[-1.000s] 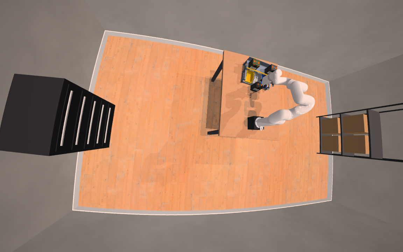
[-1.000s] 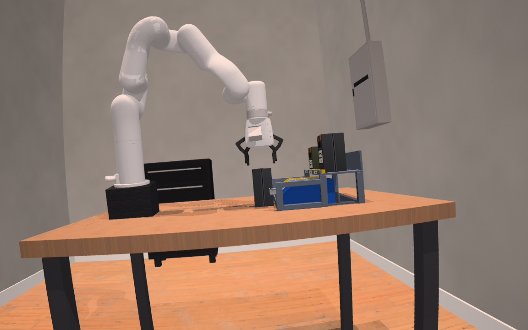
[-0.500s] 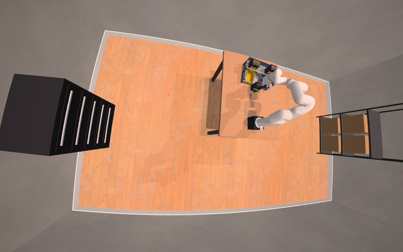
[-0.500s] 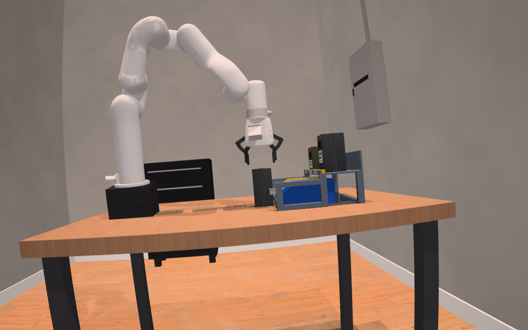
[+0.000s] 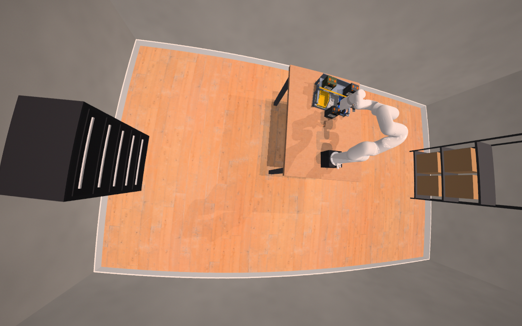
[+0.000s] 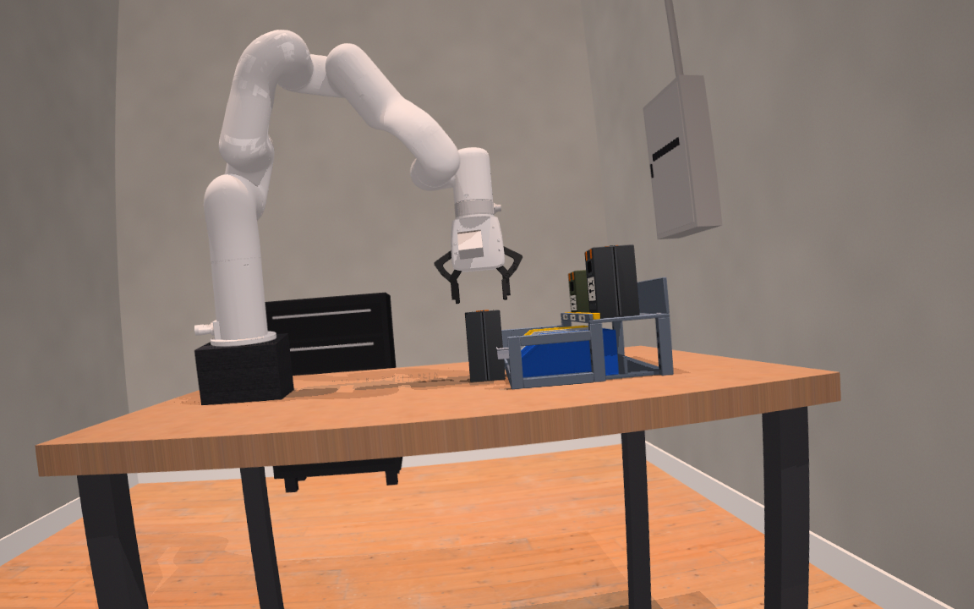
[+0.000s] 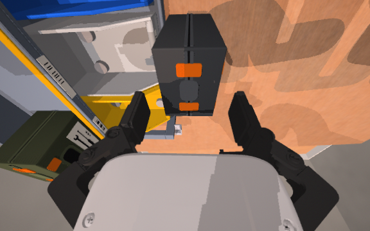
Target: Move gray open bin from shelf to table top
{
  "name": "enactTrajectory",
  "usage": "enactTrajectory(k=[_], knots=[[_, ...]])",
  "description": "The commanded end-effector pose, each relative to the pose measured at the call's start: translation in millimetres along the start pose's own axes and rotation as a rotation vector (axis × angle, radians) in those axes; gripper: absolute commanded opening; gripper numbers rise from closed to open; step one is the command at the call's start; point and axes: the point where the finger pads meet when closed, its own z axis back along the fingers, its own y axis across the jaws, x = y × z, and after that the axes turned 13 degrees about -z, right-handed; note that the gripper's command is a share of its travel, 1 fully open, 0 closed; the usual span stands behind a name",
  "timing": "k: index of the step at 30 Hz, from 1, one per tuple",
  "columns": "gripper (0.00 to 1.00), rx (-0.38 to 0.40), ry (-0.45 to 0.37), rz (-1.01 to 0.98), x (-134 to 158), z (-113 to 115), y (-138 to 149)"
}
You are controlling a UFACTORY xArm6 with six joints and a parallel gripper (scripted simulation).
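The gray bin (image 7: 114, 61) sits in the small shelf (image 6: 588, 355) on the table (image 6: 437, 413), in the middle slot between the blue bin (image 7: 76, 8) and the yellow bin (image 7: 130, 110). In the wrist view its pale floor carries a few round parts, and its long axis runs across the shelf's depth; which end is its open front cannot be told from these views.

The white arm (image 6: 237, 227) rises from a black block (image 6: 241, 370) at the far end of the table from the shelf, bends over at the top and drops its wrist straight down. The gripper (image 6: 478, 291) hangs above a black case (image 6: 484, 344) that stands upright on the table just beside the shelf. Its fingers are spread wide, with nothing between them, clear of the case top.

That case top shows two orange tabs. On top of the shelf stand a second black case (image 6: 611, 280) and a green case (image 7: 40, 144); the green one has a pale label with tool symbols, no readable words.
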Motion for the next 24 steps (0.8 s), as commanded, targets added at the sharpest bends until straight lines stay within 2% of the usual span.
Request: enactTrajectory(k=[1, 11, 16, 24], knots=[[1.0, -0.004, -0.002, 0.0, 0.6, 2.1, -1.5], [1.0, -0.004, -0.002, 0.0, 0.6, 2.1, -1.5], [1.0, -0.004, -0.001, 0.26, 0.6, 4.0, -1.5], [1.0, -0.004, -0.001, 0.26, 0.6, 4.0, -1.5]])
